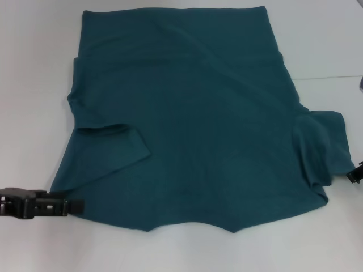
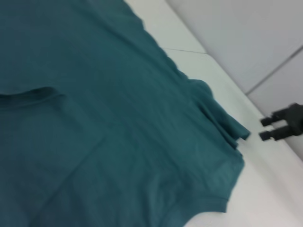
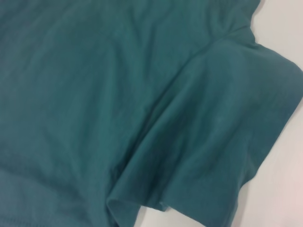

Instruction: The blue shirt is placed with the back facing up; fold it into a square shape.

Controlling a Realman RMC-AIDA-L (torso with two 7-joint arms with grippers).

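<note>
Head view: shirt is spread across the surface. Left tool lies at its near-left corner, right tool beside the right sleeve; both tools are open.

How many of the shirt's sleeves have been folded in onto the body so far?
1. On the blue shirt, the sleeve on the robot's left lies folded onto the body; the right sleeve spreads outward on the table.

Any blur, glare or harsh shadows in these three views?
Head view: even, soft light, table near washed out, only faint shadow along the shirt edges, left gripper crisp. Left wrist view: soft overall, the right gripper far off is blurred. Right wrist view: fabric folds readable, mild softness, no glare.
</note>
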